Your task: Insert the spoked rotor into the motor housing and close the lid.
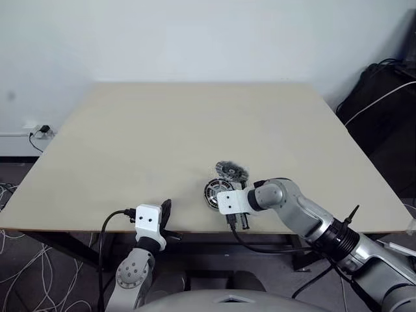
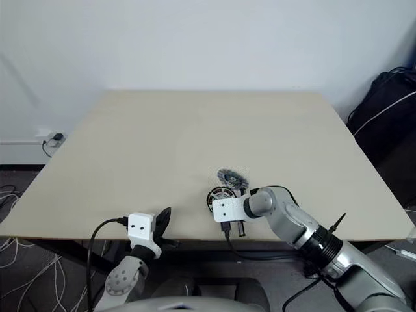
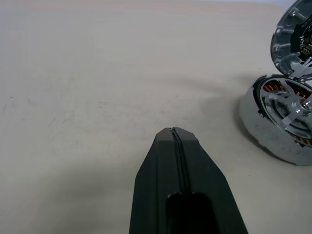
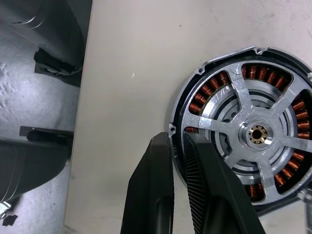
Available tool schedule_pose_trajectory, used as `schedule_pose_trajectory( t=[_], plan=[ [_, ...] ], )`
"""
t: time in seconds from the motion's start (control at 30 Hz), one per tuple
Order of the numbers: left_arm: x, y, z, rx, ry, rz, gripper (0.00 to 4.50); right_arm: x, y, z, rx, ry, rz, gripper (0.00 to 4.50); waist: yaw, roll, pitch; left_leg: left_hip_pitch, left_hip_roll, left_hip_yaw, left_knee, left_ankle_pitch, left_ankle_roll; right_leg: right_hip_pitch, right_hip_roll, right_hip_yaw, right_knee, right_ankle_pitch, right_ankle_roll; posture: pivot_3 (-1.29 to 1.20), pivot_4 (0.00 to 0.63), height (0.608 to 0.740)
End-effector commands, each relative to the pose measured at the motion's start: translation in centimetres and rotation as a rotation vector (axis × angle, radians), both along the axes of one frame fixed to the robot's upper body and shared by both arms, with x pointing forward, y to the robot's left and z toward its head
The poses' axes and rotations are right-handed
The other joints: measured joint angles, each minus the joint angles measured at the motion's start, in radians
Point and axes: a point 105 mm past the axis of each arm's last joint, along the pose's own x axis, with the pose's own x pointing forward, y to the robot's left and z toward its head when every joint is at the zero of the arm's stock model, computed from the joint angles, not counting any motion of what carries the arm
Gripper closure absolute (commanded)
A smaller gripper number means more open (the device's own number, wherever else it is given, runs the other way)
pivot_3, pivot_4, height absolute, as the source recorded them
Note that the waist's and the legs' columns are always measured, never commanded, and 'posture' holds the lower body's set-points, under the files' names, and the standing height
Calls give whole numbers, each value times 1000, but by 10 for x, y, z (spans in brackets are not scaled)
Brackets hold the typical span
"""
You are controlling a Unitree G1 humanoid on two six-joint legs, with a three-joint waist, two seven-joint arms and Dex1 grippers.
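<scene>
Spoked rotor (image 4: 253, 134) rim sits pinched between right claw (image 4: 178, 141) fingers

No text, label, brand, number or sign can be read anywhere. The round silvery spoked rotor with copper-brown windings (image 4: 253, 134) carries no legible marking (its hub and spokes are bare metal), and nothing is printed on the pale beige table top (image 1: 162, 136) around it.

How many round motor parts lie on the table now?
2. The spoked rotor lies near the table's front edge under the right tool; a grey disc lies just behind it. Another part may be hidden.
</scene>
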Motion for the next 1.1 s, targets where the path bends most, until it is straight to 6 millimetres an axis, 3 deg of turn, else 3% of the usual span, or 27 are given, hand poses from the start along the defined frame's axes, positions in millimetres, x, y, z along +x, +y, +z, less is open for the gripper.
schedule_pose_trajectory(
  t=[0.03,0.2,0.37,0.6,0.97,1.1],
  plan=[
    [4,-1,7,-8,-37,-5,4500,7,1,12,46,-28,-50,4396,0,0,0,0,0,0,0,0,0,0,0,0,0,0,0,0,0,740],
    [3,-1,7,-10,-38,-1,4500,9,6,22,165,27,-218,4396,1,0,0,0,0,0,0,0,0,0,0,0,0,1,0,0,0,740],
    [3,0,5,-13,-34,7,4500,10,11,32,311,123,-498,4397,1,0,0,-3,0,0,-1,0,1,-3,0,1,0,3,-5,0,0,740],
    [2,0,4,-16,-29,5,4500,1,13,42,400,280,-750,4397,1,0,0,-5,-2,0,-1,-2,-2,-5,0,0,0,3,-5,0,0,740],
    [3,-3,3,-22,-26,-12,4500,-6,28,54,465,434,-883,4397,-6,1,0,-6,-2,0,-1,-2,-2,-6,0,0,1,3,-5,0,0,740],
    [3,-5,3,-25,-27,-15,4500,-3,34,48,458,437,-897,4397,-10,2,1,-6,-2,0,-1,-2,-2,-7,0,0,1,3,-5,0,0,740]
  ],
)
